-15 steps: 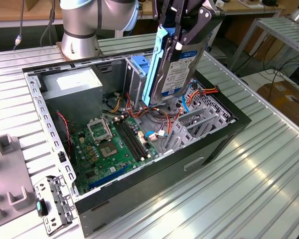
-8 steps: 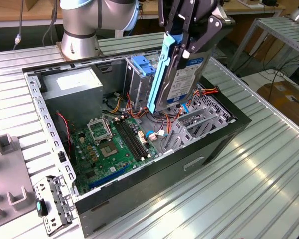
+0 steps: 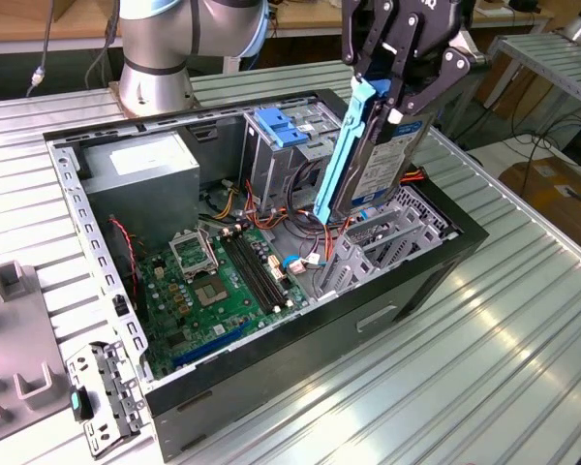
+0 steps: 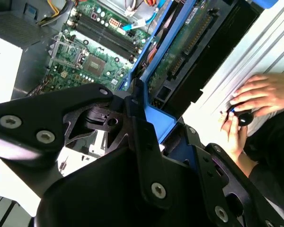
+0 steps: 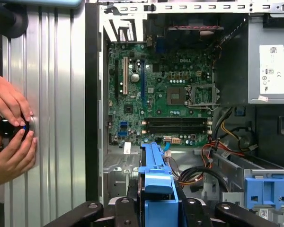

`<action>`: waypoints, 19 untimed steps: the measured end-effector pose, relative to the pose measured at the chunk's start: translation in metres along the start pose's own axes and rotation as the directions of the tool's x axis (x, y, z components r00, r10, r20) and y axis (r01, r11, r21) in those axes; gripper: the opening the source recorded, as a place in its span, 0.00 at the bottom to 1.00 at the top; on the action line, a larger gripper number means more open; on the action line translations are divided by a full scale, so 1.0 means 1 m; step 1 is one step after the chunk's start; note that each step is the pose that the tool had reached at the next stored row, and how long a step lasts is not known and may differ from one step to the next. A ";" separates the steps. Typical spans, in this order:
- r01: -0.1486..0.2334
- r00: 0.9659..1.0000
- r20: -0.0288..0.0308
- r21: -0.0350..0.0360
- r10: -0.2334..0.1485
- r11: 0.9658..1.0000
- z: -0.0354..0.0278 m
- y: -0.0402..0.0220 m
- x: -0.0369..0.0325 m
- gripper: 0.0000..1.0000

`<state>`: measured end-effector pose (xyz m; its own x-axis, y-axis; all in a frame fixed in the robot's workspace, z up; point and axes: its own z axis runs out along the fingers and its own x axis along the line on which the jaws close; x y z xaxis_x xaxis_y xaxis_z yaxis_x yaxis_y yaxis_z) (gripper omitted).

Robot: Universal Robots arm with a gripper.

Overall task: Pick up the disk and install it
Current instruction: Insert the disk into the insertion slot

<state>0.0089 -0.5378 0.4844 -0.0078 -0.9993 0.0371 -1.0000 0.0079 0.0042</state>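
End effector [image 3: 399, 97] clamps disk [image 3: 380, 167] — above open case [image 3: 271, 360].

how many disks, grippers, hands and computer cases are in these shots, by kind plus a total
disk: 1
gripper: 1
hands: 2
computer case: 1
total: 5

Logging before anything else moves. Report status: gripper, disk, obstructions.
Gripper shut on the disk. Disk on edge, tilted, above the open computer case. Loose cables below it; a person's hands beside the case.
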 end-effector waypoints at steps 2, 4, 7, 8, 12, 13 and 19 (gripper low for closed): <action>0.000 1.000 -0.001 0.000 0.000 1.000 0.0016 -0.0112 0.0003 0.37; 0.000 1.000 -0.002 0.000 0.000 1.000 0.0026 -0.0164 0.0004 0.37; 0.000 1.000 -0.003 0.000 0.000 1.000 0.0058 -0.0195 0.0004 0.37; 0.000 1.000 -0.003 0.000 0.000 1.000 0.0071 -0.0199 0.0006 0.37; 0.000 1.000 -0.003 0.000 0.000 1.000 0.0139 -0.0222 0.0073 0.37; 0.000 1.000 -0.003 0.000 0.000 1.000 0.0161 -0.0245 0.0083 0.37; 0.000 1.000 -0.003 0.000 0.000 1.000 0.0229 -0.0448 0.0082 0.37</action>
<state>0.0535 -0.5472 0.4616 -0.0078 -0.9992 0.0403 -1.0000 0.0080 0.0040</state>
